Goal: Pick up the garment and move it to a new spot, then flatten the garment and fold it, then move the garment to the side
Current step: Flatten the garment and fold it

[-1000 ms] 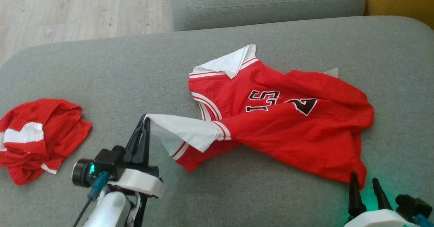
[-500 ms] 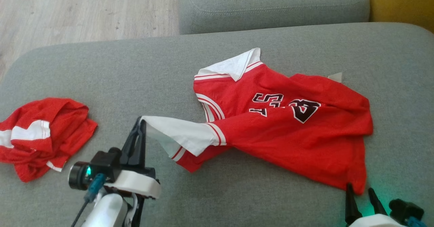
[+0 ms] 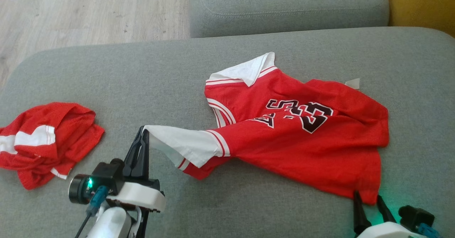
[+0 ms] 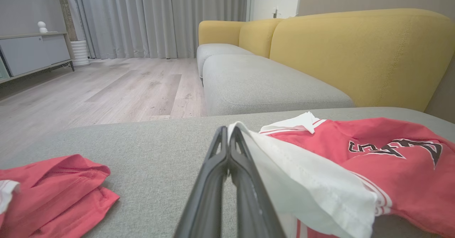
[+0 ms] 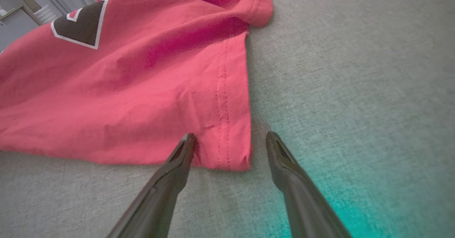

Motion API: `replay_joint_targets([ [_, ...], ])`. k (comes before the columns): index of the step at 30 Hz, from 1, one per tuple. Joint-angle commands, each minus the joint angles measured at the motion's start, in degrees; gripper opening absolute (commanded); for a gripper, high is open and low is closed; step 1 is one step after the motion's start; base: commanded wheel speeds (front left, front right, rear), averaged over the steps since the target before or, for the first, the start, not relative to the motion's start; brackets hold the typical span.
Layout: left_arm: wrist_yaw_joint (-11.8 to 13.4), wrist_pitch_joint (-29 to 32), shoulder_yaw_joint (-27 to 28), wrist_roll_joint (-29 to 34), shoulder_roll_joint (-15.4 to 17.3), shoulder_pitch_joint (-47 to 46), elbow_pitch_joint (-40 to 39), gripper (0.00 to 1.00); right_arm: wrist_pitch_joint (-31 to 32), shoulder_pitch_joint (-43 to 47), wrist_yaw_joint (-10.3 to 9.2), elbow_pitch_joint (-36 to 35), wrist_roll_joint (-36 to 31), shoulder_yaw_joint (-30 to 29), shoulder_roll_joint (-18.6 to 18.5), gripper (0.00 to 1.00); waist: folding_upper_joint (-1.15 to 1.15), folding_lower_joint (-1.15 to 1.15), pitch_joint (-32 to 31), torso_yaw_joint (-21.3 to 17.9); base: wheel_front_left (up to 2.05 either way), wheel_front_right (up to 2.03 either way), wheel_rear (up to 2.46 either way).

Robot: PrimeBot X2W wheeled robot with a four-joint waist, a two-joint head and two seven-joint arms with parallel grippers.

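Grey fabric seat cushion (image 3: 249, 202) spans most of the head view. A second grey cushion (image 3: 284, 6) sits at the far side, pale wood floor (image 3: 89, 14) is far left, and a yellow backrest (image 4: 355, 53) is on the right. The red jersey (image 3: 302, 149) lies on the near cushion, centre to right. It is mostly spread out but wrinkled, with its collar end to the left and its hem to the right. A crumpled red-and-white garment (image 3: 49, 142) is heaped at the left edge, well apart from the jersey.

The left gripper (image 3: 143, 131) is near left, jaws pressed together on the tip of the jersey's near white sleeve (image 3: 181, 143). That sleeve is lifted off the cushion and pulled leftward. The right gripper (image 3: 367, 196) is near right, jaws apart, straddling the jersey's near-right hem corner. In the right wrist view the corner lies between the two fingers, with one fingertip (image 5: 186, 145) at the cloth edge; actual contact cannot be told. A green glow (image 3: 394, 202) is on the cushion beside it.

The far white sleeve (image 3: 245, 69) lies flat and folded over at the jersey's far-left corner. Black lettering with white outline (image 3: 302, 113) is on the chest, partly creased. A small white tag (image 3: 352, 83) pokes out at the far-right edge.
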Motion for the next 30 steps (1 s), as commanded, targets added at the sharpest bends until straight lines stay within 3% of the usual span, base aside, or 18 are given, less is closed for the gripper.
replay_joint_targets([
  [1, 0.0, -0.6, 2.7, 0.4, 1.1, -1.9, -1.4, 0.0, 0.7, -1.6, 0.42, -1.0, 0.4, 2.7, -0.4, 1.0, 0.0, 0.0, 0.0, 0.0, 0.0, 0.0, 0.0],
  [2, -0.1, -0.6, 2.7, 0.4, 1.1, -2.0, -1.3, 0.0, 1.0, -1.6, 0.42, -1.1, 0.6, 3.0, -0.4, 0.87, 0.0, 0.0, 0.1, 0.0, 0.0, 0.0, 0.0],
  [3, -0.1, -0.6, 2.7, 0.4, 1.1, -2.0, -1.2, 0.0, 1.3, -1.5, 0.42, -1.2, 0.8, 3.3, -0.4, 0.16, 0.0, 0.0, 0.1, 0.0, 0.0, 0.0, 0.0],
  [4, -0.1, -0.6, 2.7, 0.4, 1.1, -2.0, -1.0, 0.0, 1.7, -1.5, 0.42, -1.2, 1.1, 3.4, -0.4, 0.0, 0.0, 0.0, 0.1, 0.0, 0.0, 0.0, 0.0],
  [10, -0.3, -0.6, 2.6, 0.2, 1.2, -2.1, 0.0, 0.0, 1.2, -1.4, 0.42, -4.1, 0.2, 4.6, -0.6, 0.0, 0.0, 0.0, -0.1, -0.4, 0.0, 0.0, 0.0],
  [15, -0.7, -0.6, 2.5, 0.6, 2.1, -3.2, -0.1, 0.0, 1.3, -2.7, 0.42, -10.6, 0.9, 6.2, -2.3, 0.0, 0.0, 0.0, -0.6, -1.2, 0.0, 0.0, 0.0],
  [23, -2.5, -0.5, 3.7, 1.0, 4.3, -9.6, -4.1, 0.0, 6.0, -12.3, 0.42, -26.0, 4.6, 9.3, -10.2, 0.0, 0.0, 0.0, -2.6, -3.0, 0.0, 0.0, 0.0],
  [30, -3.4, -0.3, 7.6, -0.9, 5.5, -20.5, -11.2, 0.0, 11.5, -26.0, 0.42, -33.1, 6.4, 9.6, -16.1, 0.0, 0.0, 0.0, -4.9, -3.5, 0.0, 0.0, 0.0],
])
